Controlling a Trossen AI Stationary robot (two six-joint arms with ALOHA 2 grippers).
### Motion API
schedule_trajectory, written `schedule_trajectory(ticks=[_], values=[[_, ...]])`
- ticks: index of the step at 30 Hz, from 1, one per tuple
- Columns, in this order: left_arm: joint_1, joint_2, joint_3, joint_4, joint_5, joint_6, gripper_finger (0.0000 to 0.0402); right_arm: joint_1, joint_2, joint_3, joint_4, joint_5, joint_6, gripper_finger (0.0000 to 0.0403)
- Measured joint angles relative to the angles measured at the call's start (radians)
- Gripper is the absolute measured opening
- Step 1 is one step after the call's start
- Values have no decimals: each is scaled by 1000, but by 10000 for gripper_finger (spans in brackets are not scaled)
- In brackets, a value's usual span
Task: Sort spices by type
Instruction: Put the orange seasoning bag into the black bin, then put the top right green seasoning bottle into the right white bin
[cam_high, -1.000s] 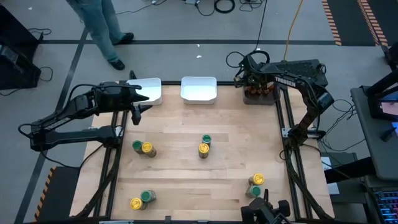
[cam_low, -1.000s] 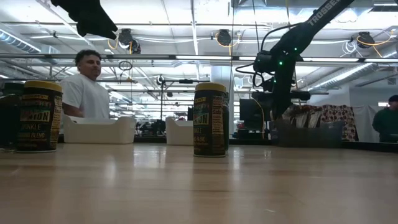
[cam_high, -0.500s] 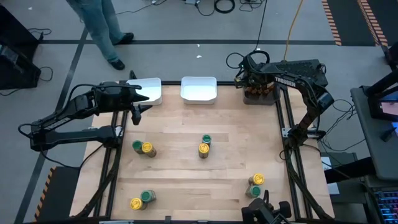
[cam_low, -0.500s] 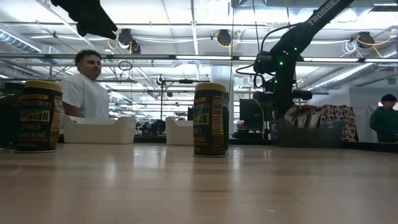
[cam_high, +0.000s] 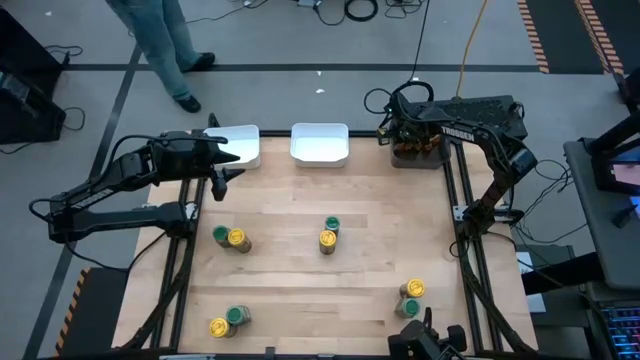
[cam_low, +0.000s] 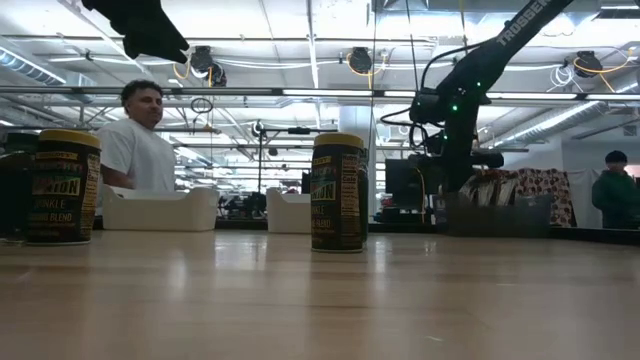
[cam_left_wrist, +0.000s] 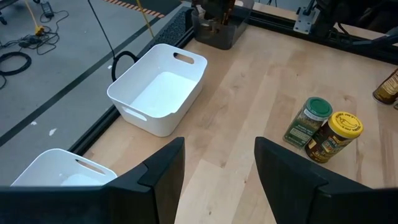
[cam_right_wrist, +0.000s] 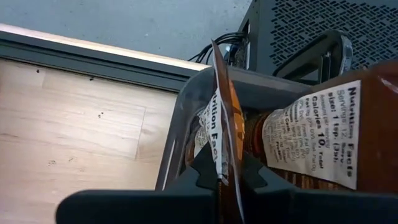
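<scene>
From above we see our right gripper (cam_high: 408, 138) over the dark bin (cam_high: 418, 152) at the table's far right corner, while our left gripper (cam_high: 226, 170) hangs near the far left white tray (cam_high: 243, 146); jar pairs (cam_high: 327, 233) with yellow and green lids stand scattered across the table. In the low view a yellow-lidded jar (cam_low: 338, 192) stands mid-table, the bin beyond it at right. Our left wrist shows open, empty fingers (cam_left_wrist: 163, 171) above bare table, the two trays beyond and to the left. Our right wrist shows its fingers pinched shut on a thin orange-brown packet (cam_right_wrist: 225, 124) standing in the bin; we judge it light, floppy and slick, best held by its upper edge
</scene>
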Motion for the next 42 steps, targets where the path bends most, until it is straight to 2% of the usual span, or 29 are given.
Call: schedule_trajectory(ticks=[10, 29, 42], values=[[0, 0, 0, 0, 0, 0, 199, 0, 0, 0, 23, -1, -4, 14], [0, 0, 0, 0, 0, 0, 199, 0, -17, 1, 22, -8, -8, 133], [0, 0, 0, 0, 0, 0, 199, -3, -116, 2, 22, -4, -34, 146]])
